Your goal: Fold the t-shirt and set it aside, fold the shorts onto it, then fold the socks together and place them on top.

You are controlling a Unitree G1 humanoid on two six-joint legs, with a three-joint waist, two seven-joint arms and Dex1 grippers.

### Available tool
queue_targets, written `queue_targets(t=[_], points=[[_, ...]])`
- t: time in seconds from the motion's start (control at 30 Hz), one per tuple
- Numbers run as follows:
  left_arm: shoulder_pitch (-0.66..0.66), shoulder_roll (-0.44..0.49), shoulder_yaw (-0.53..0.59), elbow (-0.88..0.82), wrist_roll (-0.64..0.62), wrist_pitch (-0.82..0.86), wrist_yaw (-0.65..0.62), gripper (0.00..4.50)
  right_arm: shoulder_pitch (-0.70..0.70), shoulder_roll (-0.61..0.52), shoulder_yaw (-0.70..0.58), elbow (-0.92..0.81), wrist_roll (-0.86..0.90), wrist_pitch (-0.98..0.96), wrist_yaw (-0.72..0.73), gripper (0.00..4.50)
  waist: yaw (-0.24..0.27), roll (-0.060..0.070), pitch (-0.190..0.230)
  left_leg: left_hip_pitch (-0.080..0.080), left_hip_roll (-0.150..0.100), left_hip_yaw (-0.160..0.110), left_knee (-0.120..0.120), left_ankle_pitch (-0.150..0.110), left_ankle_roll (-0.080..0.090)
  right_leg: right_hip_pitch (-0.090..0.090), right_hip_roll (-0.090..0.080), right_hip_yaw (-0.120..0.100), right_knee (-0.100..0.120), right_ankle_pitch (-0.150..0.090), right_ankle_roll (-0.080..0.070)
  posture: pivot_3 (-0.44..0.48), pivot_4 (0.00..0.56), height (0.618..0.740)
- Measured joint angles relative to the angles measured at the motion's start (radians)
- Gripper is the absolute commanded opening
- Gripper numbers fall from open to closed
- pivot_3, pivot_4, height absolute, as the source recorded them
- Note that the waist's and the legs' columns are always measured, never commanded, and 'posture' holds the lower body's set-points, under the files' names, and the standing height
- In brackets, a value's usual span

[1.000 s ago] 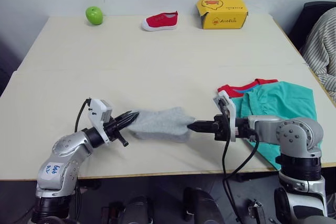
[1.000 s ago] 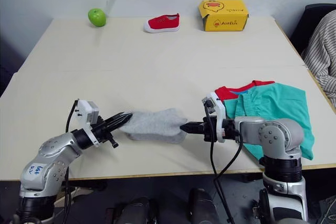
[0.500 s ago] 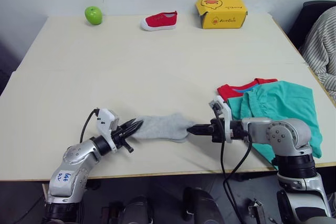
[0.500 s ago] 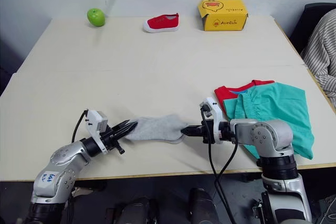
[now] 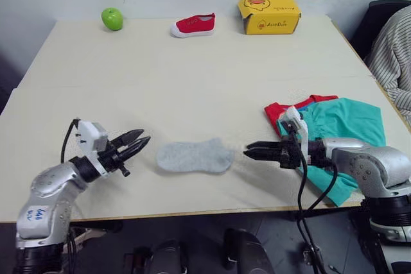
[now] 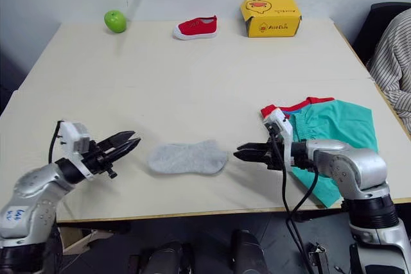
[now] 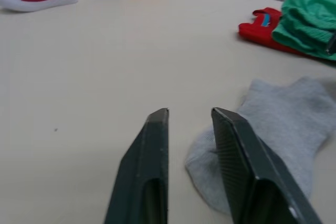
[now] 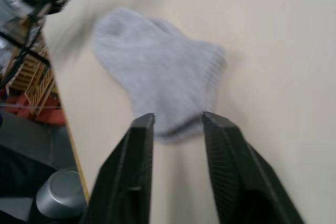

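The light grey socks [image 5: 194, 156] lie flat on the table near its front edge, between my two grippers. My left gripper [image 5: 138, 141] is open a short way to the socks' left, touching nothing. My right gripper [image 5: 249, 149] is open just right of the socks, also empty. The teal shorts [image 5: 343, 126] rest folded on the red t-shirt [image 5: 286, 108] at the right side of the table, behind my right arm. In the left wrist view the socks [image 7: 278, 129] sit just past the open fingers [image 7: 152, 150].
A green apple [image 5: 112, 18], a small red shoe [image 5: 192, 25] and a yellow box [image 5: 268, 14] line the far edge of the table [image 5: 192, 81]. A person's striped sleeve [image 5: 395, 56] shows at the right.
Both grippers have let go of the socks and drawn back, left gripper leftward, right gripper rightward. The socks now lie flat on the table.
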Motion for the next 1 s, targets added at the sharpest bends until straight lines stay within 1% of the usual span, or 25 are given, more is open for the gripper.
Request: queue_targets(t=[0.03,0.1,0.17,0.23,0.3,0.43,0.53,0.6,0.7,0.77,0.87,1.0], points=[[-0.035,-0.002,-0.021,-0.006,-0.004,0.001,-0.005,0.06,-0.005,0.058,0.031,-0.010,-0.027,-0.062,-0.010,0.00,0.000,0.000,0.000,0.000,0.000,0.000,0.000,0.000,0.000,0.000,0.000,0.000,0.000,0.000,0.000,0.000,0.150,0.740],[-0.082,-0.020,-0.099,-0.010,0.016,-0.005,-0.011,0.02,-0.006,0.161,0.115,-0.007,-0.108,-0.170,-0.053,0.00,0.000,0.000,0.000,0.000,-0.001,0.001,0.000,0.000,0.000,0.000,0.000,0.001,0.001,0.000,0.000,0.000,0.150,0.740],[-0.089,-0.050,-0.185,0.000,0.076,-0.018,-0.004,0.02,-0.007,0.237,0.192,0.026,-0.211,-0.269,-0.110,0.00,-0.001,0.000,0.000,0.000,-0.001,0.003,0.000,0.000,0.000,0.000,0.000,0.001,0.003,0.000,0.000,0.000,0.150,0.740],[-0.084,-0.073,-0.273,0.030,0.134,-0.027,0.002,0.02,-0.007,0.290,0.262,0.071,-0.302,-0.348,-0.160,0.00,-0.001,0.000,0.000,0.000,-0.001,0.004,0.000,0.000,0.000,-0.002,0.001,0.002,0.004,0.000,0.000,0.000,0.150,0.740],[-0.077,-0.087,-0.330,0.056,0.182,-0.030,0.014,0.02,-0.004,0.326,0.297,0.120,-0.370,-0.412,-0.200,0.00,-0.001,0.000,0.000,-0.003,-0.001,0.005,0.000,0.000,0.000,-0.005,0.001,0.003,0.004,0.000,0.000,0.000,0.150,0.740],[-0.055,-0.089,-0.367,0.103,0.291,-0.081,0.067,0.02,0.044,0.391,0.295,0.229,-0.448,-0.514,-0.296,0.00,-0.002,0.000,0.000,-0.003,-0.001,0.005,0.000,0.000,0.000,-0.005,0.003,0.003,0.004,0.000,0.000,0.000,0.150,0.740],[-0.047,-0.127,-0.360,0.115,0.328,-0.113,0.138,0.02,0.054,0.388,0.289,0.273,-0.496,-0.596,-0.326,0.00,-0.002,0.000,0.000,0.001,0.000,0.006,0.001,0.000,0.000,-0.002,0.001,0.005,0.002,0.000,0.000,0.000,0.150,0.740],[-0.046,-0.139,-0.350,0.130,0.339,-0.126,0.173,0.02,0.061,0.378,0.268,0.279,-0.499,-0.609,-0.328,0.00,-0.001,0.000,0.000,0.003,0.000,0.005,0.001,0.000,0.001,0.000,0.000,0.004,0.002,0.001,0.000,0.000,0.150,0.740],[-0.044,-0.153,-0.301,0.159,0.330,-0.135,0.201,0.02,0.091,0.327,0.230,0.272,-0.499,-0.630,-0.320,0.00,0.001,0.000,-0.001,0.005,0.000,0.003,0.001,0.000,0.001,0.003,-0.002,0.003,0.003,0.001,0.000,0.000,0.150,0.740],[-0.038,-0.157,-0.257,0.175,0.288,-0.134,0.191,0.02,0.104,0.291,0.200,0.266,-0.498,-0.640,-0.312,0.00,-0.001,0.000,-0.001,0.006,0.000,0.003,0.001,0.000,0.001,0.003,-0.002,0.003,0.003,0.001,0.000,0.000,0.150,0.740],[-0.021,-0.154,-0.185,0.177,0.207,-0.130,0.140,0.02,0.116,0.267,0.147,0.274,-0.495,-0.637,-0.298,0.00,-0.002,0.000,-0.001,0.004,0.000,0.004,0.000,0.000,0.000,0.001,-0.001,0.003,0.003,0.001,-0.001,0.000,0.150,0.740],[-0.017,-0.128,-0.152,0.164,0.150,-0.108,0.093,0.02,0.074,0.304,0.151,0.266,-0.481,-0.667,-0.249,0.00,-0.011,0.000,0.000,0.003,0.001,0.006,0.000,0.001,-0.001,-0.002,0.001,0.004,0.004,0.001,-0.001,0.000,0.150,0.740]])
